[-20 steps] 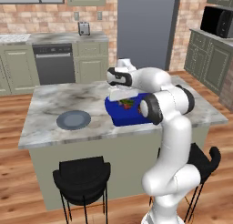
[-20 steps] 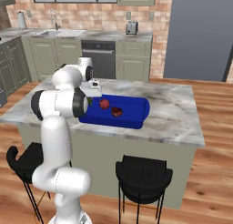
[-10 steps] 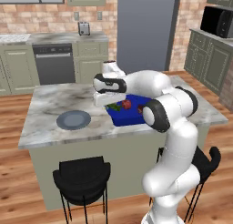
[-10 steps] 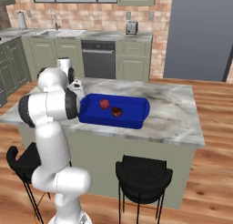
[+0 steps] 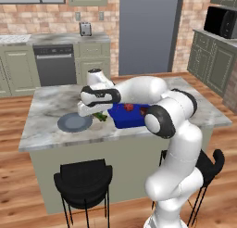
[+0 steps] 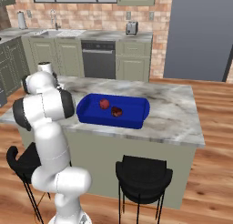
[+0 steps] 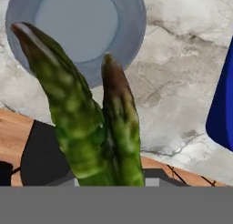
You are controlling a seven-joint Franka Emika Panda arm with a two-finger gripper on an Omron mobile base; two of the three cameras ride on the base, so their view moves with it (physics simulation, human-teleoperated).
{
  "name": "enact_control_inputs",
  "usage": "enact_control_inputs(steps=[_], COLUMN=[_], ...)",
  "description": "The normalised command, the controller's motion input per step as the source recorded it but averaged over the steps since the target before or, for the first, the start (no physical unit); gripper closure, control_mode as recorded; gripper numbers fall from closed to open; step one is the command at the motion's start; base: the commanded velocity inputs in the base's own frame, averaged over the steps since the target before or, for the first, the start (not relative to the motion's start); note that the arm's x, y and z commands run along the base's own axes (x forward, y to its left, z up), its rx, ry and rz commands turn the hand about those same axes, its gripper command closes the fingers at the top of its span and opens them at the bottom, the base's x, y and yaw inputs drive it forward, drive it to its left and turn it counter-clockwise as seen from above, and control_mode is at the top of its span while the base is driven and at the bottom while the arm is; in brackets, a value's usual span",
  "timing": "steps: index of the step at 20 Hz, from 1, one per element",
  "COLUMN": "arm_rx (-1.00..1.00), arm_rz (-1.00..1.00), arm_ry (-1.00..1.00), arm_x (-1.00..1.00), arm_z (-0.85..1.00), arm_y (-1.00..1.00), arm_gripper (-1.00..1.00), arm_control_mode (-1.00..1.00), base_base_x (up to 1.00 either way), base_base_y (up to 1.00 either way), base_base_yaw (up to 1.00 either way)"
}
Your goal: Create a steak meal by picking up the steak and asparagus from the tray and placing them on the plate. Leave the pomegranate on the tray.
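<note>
Since a sec ago the arm swung off the tray (image 5: 132, 116) toward frame left; the gripper (image 5: 96, 115) now hangs between tray and plate (image 5: 74, 123), clamped tight on the asparagus (image 7: 93, 127). Your risk: stalks poke past the plate rim at upper left of the hand view, so drop early and they land on the counter (image 5: 51, 102). Tray, mid-frame in the right base view, holds the pomegranate (image 6: 104, 103) and steak (image 6: 117, 111); plate's bare.

No readable text, label, brand or number anywhere.
</note>
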Motion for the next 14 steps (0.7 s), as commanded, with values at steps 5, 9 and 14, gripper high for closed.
enact_control_inputs(steps=[5, 9, 14], arm_rx=[0.00, -0.01, -0.01], arm_rz=[0.00, 0.00, 0.00], arm_ry=[0.00, 0.00, 0.00], arm_x=[0.22, 0.30, 0.40], arm_z=[-0.06, -0.15, -0.26], arm_y=[0.64, 0.62, 0.48], arm_gripper=[1.00, 1.00, 1.00], arm_control_mode=[-1.00, -1.00, -1.00], base_base_x=[0.00, 0.00, 0.00], base_base_y=[0.00, 0.00, 0.00], base_base_yaw=[0.00, 0.00, 0.00])
